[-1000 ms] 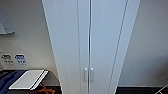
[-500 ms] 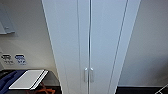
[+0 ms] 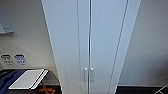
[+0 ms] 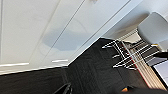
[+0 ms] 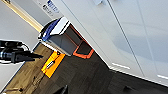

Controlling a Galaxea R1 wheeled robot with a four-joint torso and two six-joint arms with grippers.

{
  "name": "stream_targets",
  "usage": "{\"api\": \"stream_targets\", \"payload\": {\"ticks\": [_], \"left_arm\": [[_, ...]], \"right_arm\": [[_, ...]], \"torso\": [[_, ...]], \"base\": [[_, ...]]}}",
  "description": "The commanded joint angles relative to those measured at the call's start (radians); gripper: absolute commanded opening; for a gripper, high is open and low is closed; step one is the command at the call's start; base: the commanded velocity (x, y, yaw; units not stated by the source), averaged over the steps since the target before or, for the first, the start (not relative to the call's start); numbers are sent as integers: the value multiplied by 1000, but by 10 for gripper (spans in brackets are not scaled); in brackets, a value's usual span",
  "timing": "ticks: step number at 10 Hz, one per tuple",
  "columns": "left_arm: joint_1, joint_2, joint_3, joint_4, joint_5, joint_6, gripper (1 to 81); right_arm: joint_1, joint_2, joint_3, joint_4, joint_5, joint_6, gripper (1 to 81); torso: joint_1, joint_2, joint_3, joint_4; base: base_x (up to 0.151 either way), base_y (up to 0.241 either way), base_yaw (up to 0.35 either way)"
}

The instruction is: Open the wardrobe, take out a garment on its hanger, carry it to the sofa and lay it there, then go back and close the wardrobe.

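Observation:
The wardrobe (image 3: 90,37) stands straight ahead of me in the head view, tall and white, with both panel doors shut. Its two small vertical handles (image 3: 88,74) sit side by side at the centre seam, low in that view. The shut doors hide whatever hangs inside. The left wrist view looks along the wardrobe's lower door (image 4: 50,32) down to the dark floor. My left gripper (image 4: 97,91) is raised well above that floor. The right wrist view shows the wardrobe's lower panels (image 5: 130,32), with my right gripper (image 5: 95,90) in the air, well away from its base.
A white-topped box (image 3: 28,78) with an orange frame (image 5: 83,51) stands left of the wardrobe, blue fabric (image 3: 7,80) beside it. An orange flat piece (image 5: 51,63) lies on the floor. A white wire rack (image 4: 125,55) and grey chair (image 4: 152,27) stand to the right.

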Motion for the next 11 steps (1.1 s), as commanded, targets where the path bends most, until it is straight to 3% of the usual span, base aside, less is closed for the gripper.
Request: {"api": "stream_targets", "payload": {"ticks": [1,4,6,9,11], "left_arm": [[-258,-30,34,16,116,-2,811],[-384,-2,-18,8,144,-40,811],[-464,46,-89,4,204,-54,811],[-532,137,-222,5,254,-82,811],[-548,197,-301,4,251,-86,811]], "right_arm": [[228,1,16,45,-106,28,811],[342,91,-45,44,-169,72,811],[405,159,-109,44,-198,86,811],[488,260,-211,44,-201,134,811],[517,300,-240,44,-198,169,811]], "torso": [[0,0,0,0],[1,0,-1,0],[2,1,-1,0],[2,2,-2,0],[3,3,-3,0]], "base": [[0,0,0],[0,0,0],[0,0,0],[0,0,0],[0,0,0]]}}
